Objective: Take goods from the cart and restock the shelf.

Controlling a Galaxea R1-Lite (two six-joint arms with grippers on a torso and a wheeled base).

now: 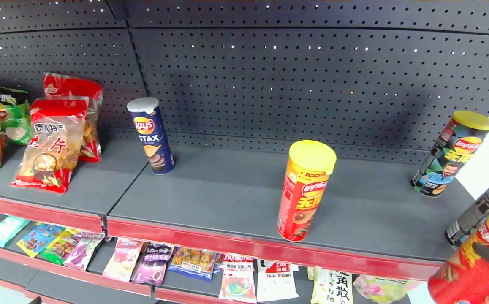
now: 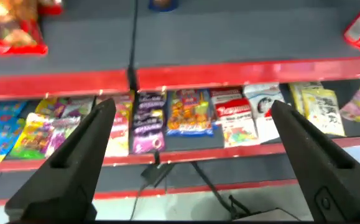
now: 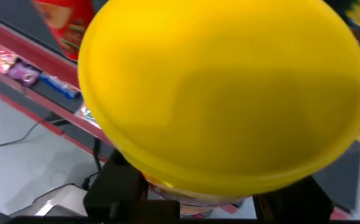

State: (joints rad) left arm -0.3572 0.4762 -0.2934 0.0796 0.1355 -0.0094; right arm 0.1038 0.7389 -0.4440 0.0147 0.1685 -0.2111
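Although its yellow lid blocks about half of the right wrist view, the held can (image 3: 223, 93) is plainly clamped between the dark fingers of the right gripper (image 3: 204, 202). It hangs off the right front corner of the shelf (image 1: 227, 190), its base cut off in the head view. The left gripper (image 2: 192, 106) is spread wide with nothing between its fingers, low before the lower shelf (image 2: 242, 151), where flat packets (image 2: 186, 115) lie in a row. A second red can (image 1: 305, 192) stands upright at the shelf's front edge. A tilted can (image 1: 479, 215) is half cut by the head view's right edge, and I cannot tell what bears it. Farther back stand a blue can (image 1: 151, 135) beside the seam between the boards and a dark can (image 1: 453, 154) at the back right corner. Snack bags (image 1: 52, 143) lean at the left end.
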